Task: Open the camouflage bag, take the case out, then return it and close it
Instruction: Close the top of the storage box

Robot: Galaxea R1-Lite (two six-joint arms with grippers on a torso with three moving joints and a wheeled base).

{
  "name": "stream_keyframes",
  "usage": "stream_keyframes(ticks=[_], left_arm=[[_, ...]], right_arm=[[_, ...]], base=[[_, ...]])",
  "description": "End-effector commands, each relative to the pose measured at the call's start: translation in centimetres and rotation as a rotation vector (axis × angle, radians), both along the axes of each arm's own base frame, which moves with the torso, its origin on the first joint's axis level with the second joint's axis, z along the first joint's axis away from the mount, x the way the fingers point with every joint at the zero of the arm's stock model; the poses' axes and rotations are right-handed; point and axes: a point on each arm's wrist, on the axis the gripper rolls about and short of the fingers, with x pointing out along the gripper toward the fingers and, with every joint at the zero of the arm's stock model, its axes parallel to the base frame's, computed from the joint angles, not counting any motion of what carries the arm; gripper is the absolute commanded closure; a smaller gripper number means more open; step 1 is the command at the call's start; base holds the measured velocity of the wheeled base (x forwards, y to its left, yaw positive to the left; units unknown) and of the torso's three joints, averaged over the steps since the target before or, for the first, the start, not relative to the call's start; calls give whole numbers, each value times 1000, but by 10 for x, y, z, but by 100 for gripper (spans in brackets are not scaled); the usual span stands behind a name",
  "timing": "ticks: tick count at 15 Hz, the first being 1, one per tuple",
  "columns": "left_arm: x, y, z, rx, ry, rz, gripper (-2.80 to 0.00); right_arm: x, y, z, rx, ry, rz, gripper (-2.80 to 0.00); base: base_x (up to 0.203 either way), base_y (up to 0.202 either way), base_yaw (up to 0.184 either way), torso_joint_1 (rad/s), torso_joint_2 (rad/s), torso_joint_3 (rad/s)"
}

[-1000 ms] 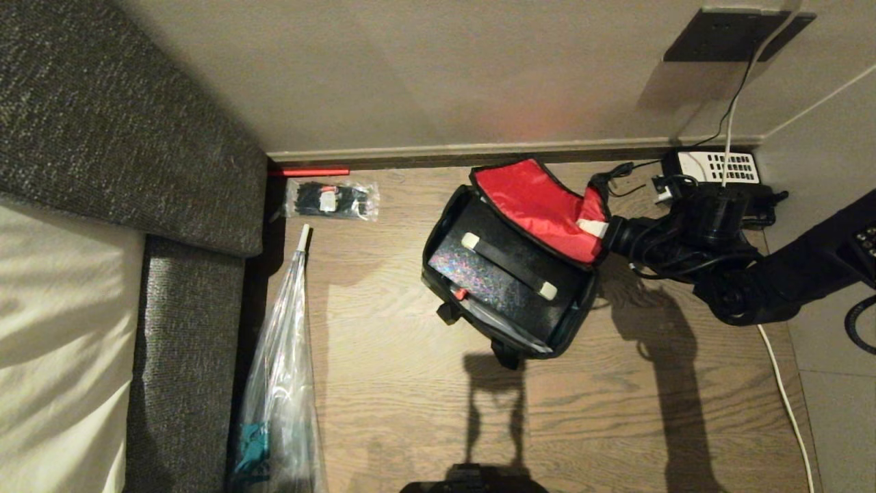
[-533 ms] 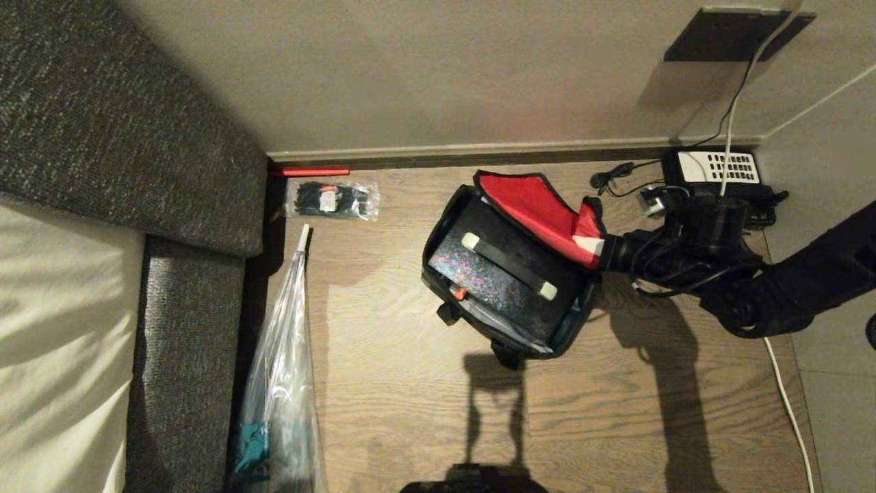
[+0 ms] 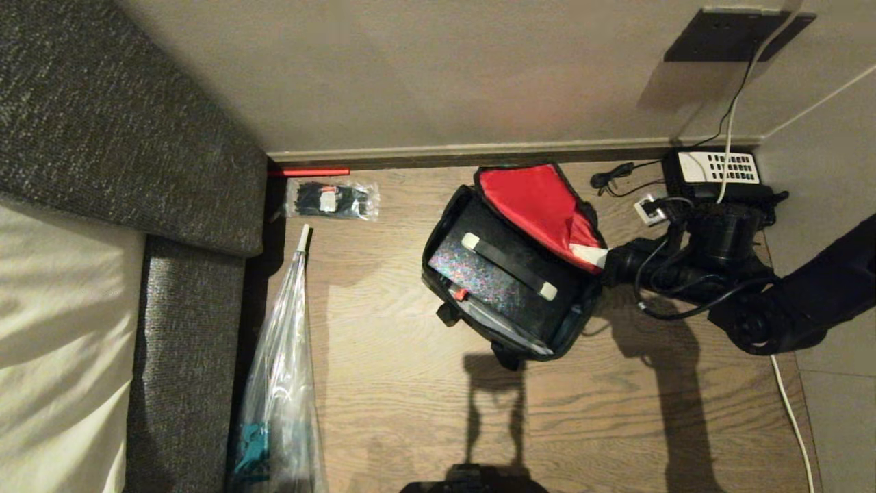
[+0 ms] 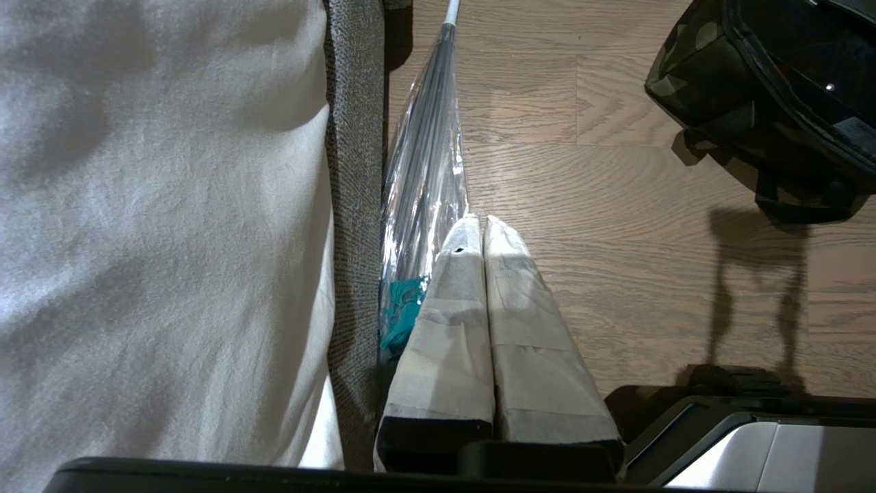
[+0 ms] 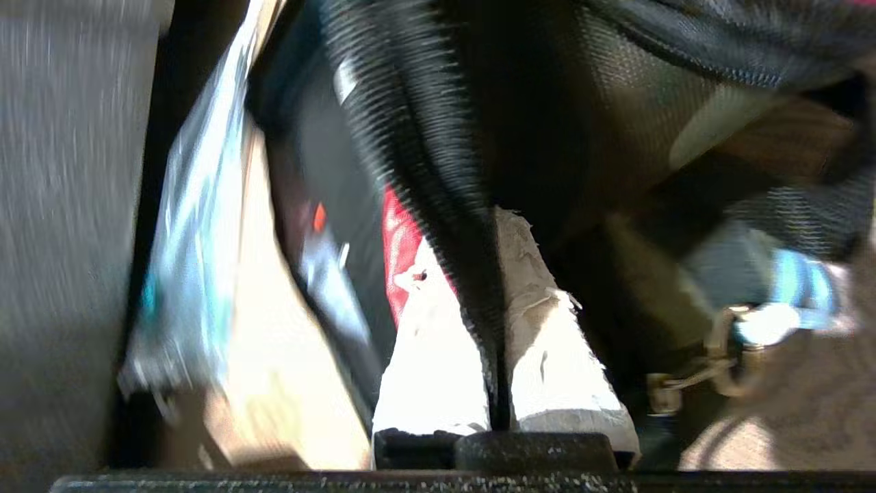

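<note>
At the bottom of the left wrist view, the left gripper (image 4: 484, 229) hangs over the wooden floor (image 3: 410, 383) with its two taped fingers pressed together and nothing between them. It sits low in the frame, beside the clear plastic umbrella (image 4: 424, 171) and the grey sofa (image 4: 352, 171), and well apart from the work.

Further up, in the middle of the head view, the camouflage bag (image 3: 445, 287) stands on the floor with its top open. The case (image 3: 503, 281) lies flat inside it, and its long side runs from upper left to lower right of the frame. The strap handle (image 3: 510, 266) runs the same way.

Just past the case, the red lid (image 3: 537, 202) stands up at the upper right of the bag. The right gripper (image 3: 594, 255) comes in from the right side of the frame and pinches the black edge of the lid tight between its fingers (image 5: 431, 356).

So the case lies to the left of the right gripper and a little lower in the frame. The right arm is much nearer to it. I think the lid must be let go before that gripper can reach for the handle.

Far back, a telephone (image 3: 718, 168) sits by the wall.
</note>
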Motion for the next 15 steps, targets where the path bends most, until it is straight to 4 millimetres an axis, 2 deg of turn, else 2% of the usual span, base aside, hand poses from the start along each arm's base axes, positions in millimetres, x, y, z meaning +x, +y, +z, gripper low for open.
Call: stream_keyframes(ticks=[1,3,6,7,8,12,15], left_arm=[[0,0,0,0,0,1,0],[0,0,0,0,0,1,0],[0,0,0,0,0,1,0],[0,0,0,0,0,1,0],[0,0,0,0,0,1,0],[0,0,0,0,0,1,0],[0,0,0,0,0,1,0]], right_arm=[[-13,3,-15,-87,-18,54,0],[-20,9,-26,-146,-51,100,0],[-18,14,-29,-157,-81,118,0],[-18,15,-30,-155,-80,127,-231],[-18,16,-30,-152,-84,142,-280],[-21,30,-23,-134,-181,189,-280],[-44,43,-30,-137,-149,242,-280]], base=[[0,0,0,0,0,0],[0,0,0,0,0,0],[0,0,0,0,0,0],[0,0,0,0,0,0],[0,0,0,0,0,0],[0,0,0,0,0,0],[0,0,0,0,0,0]])
